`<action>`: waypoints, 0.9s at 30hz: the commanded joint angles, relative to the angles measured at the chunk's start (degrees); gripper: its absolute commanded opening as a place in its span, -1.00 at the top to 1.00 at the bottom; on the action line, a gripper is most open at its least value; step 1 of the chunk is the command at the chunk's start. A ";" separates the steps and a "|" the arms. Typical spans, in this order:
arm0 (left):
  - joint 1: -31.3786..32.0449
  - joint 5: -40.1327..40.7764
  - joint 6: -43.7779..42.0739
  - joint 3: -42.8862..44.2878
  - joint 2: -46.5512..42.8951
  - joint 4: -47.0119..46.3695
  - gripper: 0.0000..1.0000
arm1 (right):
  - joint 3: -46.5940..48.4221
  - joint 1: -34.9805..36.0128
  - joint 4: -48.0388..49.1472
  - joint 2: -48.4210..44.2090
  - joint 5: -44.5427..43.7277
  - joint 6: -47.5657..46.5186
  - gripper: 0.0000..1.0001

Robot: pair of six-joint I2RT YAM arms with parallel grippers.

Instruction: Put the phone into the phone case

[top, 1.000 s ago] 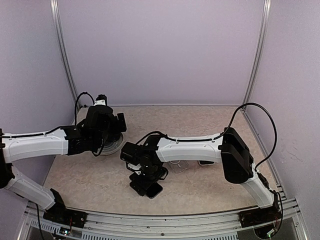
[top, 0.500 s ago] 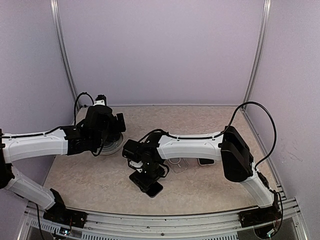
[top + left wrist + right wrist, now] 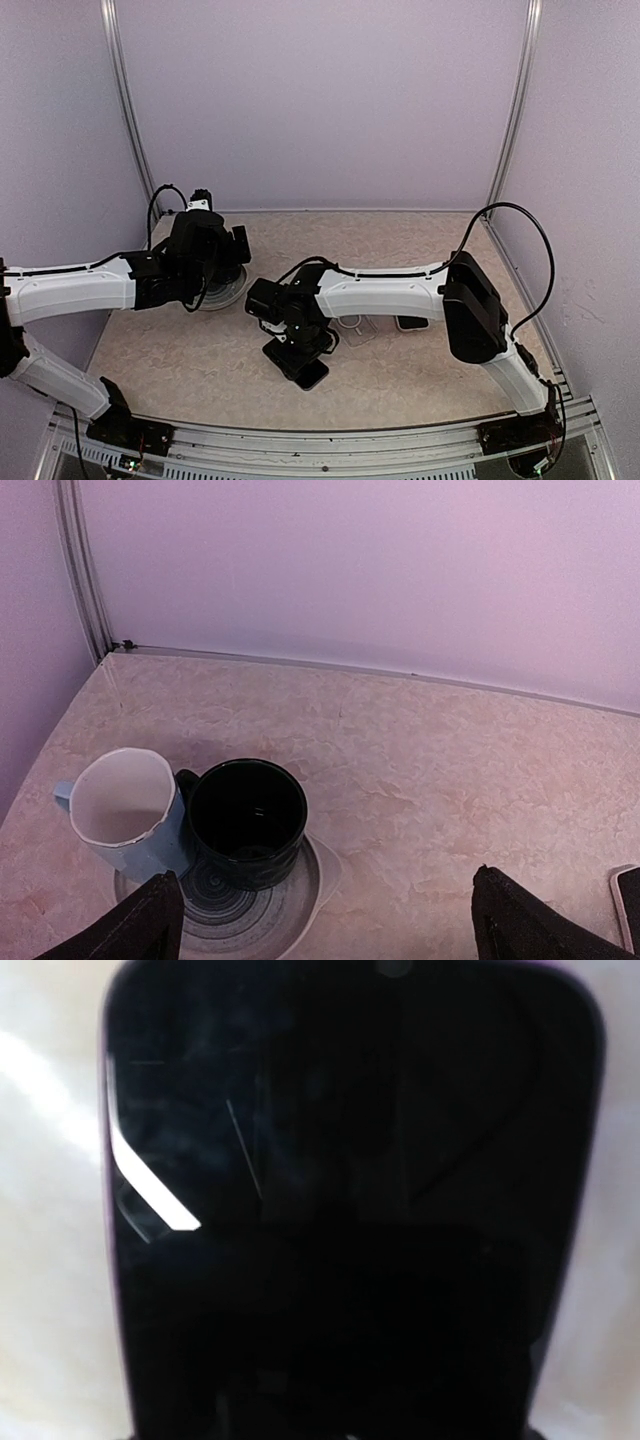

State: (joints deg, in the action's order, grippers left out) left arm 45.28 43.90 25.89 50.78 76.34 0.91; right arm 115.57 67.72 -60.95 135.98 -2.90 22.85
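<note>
Biggest worry for me is the handoff into the phone case [image 3: 360, 328]. It's a clear, light-looking shell lying loose on the table, just right of and farther back than the phone [image 3: 308, 372], and partly tucked under the right forearm. Nothing is pinning it down, so I'd bet it skids or flips the moment a corner pushes on it. The left gripper [image 3: 325, 875] is no help here: its fingers are spread wide with nothing between them, hovering way off to the left over the black mug [image 3: 247, 820] and the white mug [image 3: 122, 810]. The second risk is slip. The phone is glossy and the right gripper [image 3: 298, 352] seems to have it by one end only, clamped across its sides. The fingers are mostly hidden behind the phone in the wrist view, so take that as my read. A twist while lining up could let it rotate or drop. As for pose, the phone sits near the middle of the table, toward the near side. Its long axis runs far to near, slanted a bit right, with the free end pointing near-right. Its dark screen [image 3: 350, 1210] faces the wrist camera. I can't make out the case's own axis well enough, but some rotation probably has to happen first.
</note>
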 commanded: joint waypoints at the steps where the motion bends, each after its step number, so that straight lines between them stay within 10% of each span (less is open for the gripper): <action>1: -0.54 -0.17 -0.14 -0.31 0.52 -0.47 -0.98 | -2.35 -0.83 0.89 -4.73 -5.14 1.53 -0.02; 27: -1.07 -1.59 0.39 1.00 3.23 -0.46 -0.98 | -30.00 -14.26 32.38 -21.03 -12.67 3.79 0.04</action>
State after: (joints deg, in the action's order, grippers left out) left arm 44.64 42.76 25.98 50.78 78.32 0.91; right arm 87.02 52.66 -32.67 114.39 -14.26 25.34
